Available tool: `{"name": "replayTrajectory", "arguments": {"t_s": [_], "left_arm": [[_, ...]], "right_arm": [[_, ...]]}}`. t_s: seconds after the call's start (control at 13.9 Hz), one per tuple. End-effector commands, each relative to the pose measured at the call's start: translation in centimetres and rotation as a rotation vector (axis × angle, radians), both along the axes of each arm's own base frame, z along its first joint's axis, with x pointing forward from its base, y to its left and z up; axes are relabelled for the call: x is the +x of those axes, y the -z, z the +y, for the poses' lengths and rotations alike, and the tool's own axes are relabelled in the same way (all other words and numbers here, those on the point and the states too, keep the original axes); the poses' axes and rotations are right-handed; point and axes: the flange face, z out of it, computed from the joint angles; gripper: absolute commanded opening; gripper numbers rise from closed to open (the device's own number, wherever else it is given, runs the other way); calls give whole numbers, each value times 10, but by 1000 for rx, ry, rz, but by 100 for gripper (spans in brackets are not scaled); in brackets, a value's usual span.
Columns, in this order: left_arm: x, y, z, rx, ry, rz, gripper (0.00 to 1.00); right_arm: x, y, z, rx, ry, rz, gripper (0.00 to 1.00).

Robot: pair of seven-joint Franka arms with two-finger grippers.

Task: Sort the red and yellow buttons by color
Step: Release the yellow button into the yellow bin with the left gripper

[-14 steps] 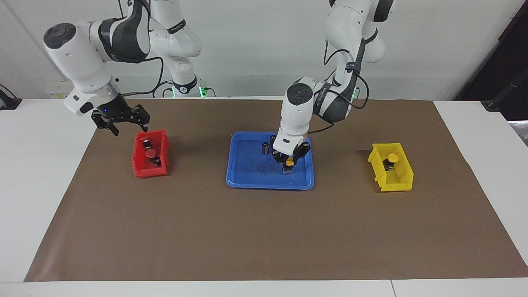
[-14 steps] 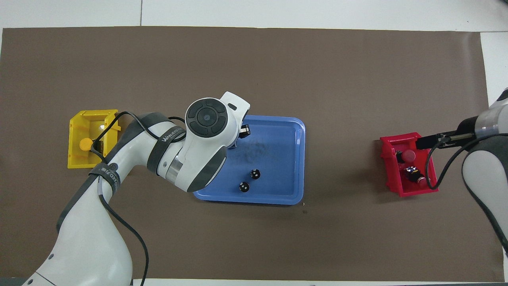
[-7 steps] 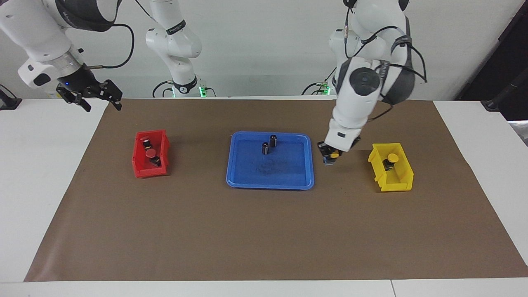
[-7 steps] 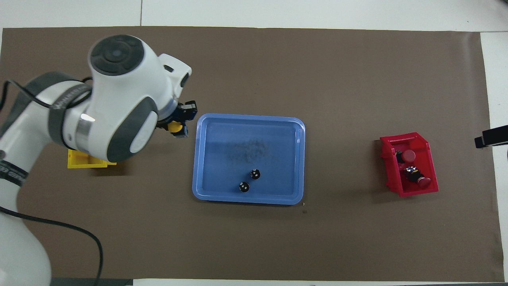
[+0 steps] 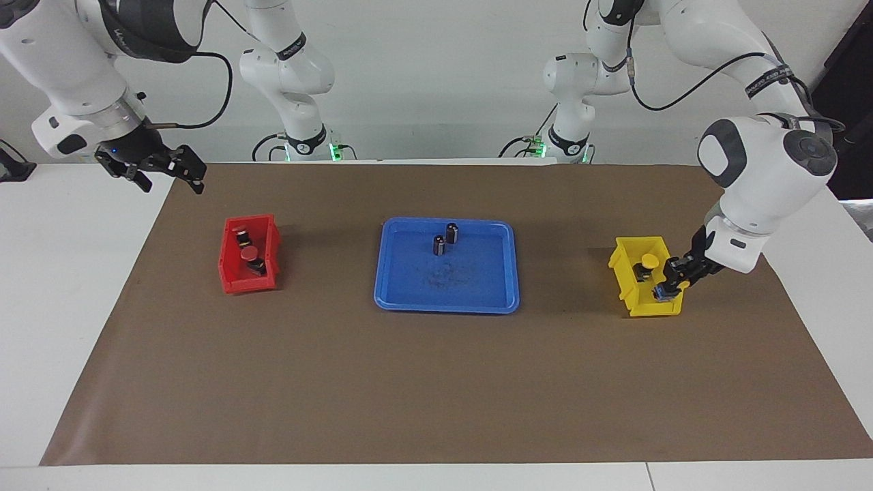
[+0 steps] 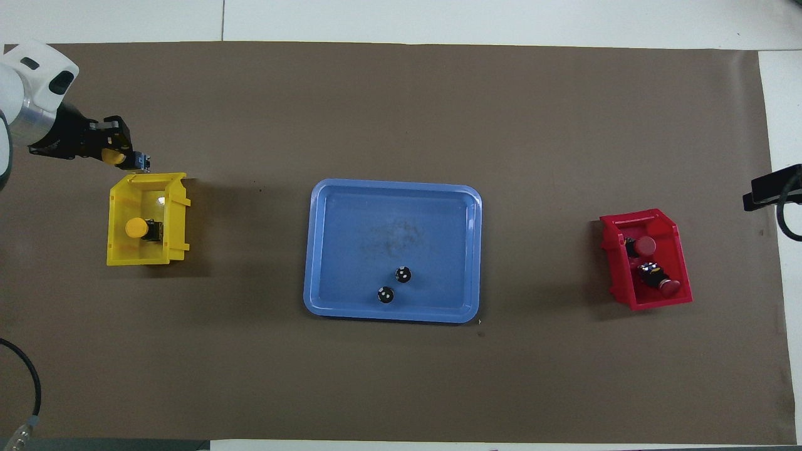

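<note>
light: bright, even, from overhead | shadows: soft, short, beside the blue tray (image 6: 474, 250) and both bins | glare: small glint inside yellow bin (image 6: 119, 250) | focus: sharp, no blur

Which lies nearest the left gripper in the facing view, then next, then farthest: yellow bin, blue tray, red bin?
From the left gripper, shut on a yellow button:
1. Yellow bin, right under it.
2. Blue tray, mid-table.
3. Red bin, at the right arm's end.
</note>
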Motion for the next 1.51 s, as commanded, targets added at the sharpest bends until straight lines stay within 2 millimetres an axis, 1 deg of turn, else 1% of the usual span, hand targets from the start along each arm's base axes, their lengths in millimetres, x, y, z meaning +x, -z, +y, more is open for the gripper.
{"name": "replayTrajectory", "arguments": {"t_s": [0.0, 0.07, 0.14, 0.36, 0.43, 0.65, 0.94, 1.08, 1.3, 1.37, 1.44], "left_arm": [[-12, 23, 4, -15, 31, -38, 1], [-15, 27, 4, -14, 33, -32, 1], [-17, 26, 4, -15, 34, -31, 1], [-23, 37, 4, -11, 43, -13, 1], [-28, 45, 6, -10, 41, 0, 1], [-40, 52, 7, -9, 41, 14, 1], [-42, 55, 9, -3, 42, -4, 1], [-43, 71, 13, -1, 32, -20, 1], [-53, 97, 14, 3, 49, -34, 1], [-55, 101, 14, 4, 59, -37, 2], [-55, 101, 15, 4, 60, -40, 10]], "right_arm": [[-3, -7, -5, -5, 20, 7, 100], [-3, -6, -4, -5, 19, 10, 100], [-3, -5, -3, -4, 17, 14, 100], [-6, 0, 1, -1, 11, 23, 100], [-6, 0, 3, 4, 7, 25, 100], [-5, 0, 7, 10, 1, 23, 100], [-5, 0, 6, 10, 2, 25, 100], [-5, 0, 7, 10, 0, 23, 100], [-5, 0, 7, 10, 1, 23, 100], [-5, 0, 7, 11, 1, 24, 100], [-5, 0, 7, 11, 1, 23, 100]]}}
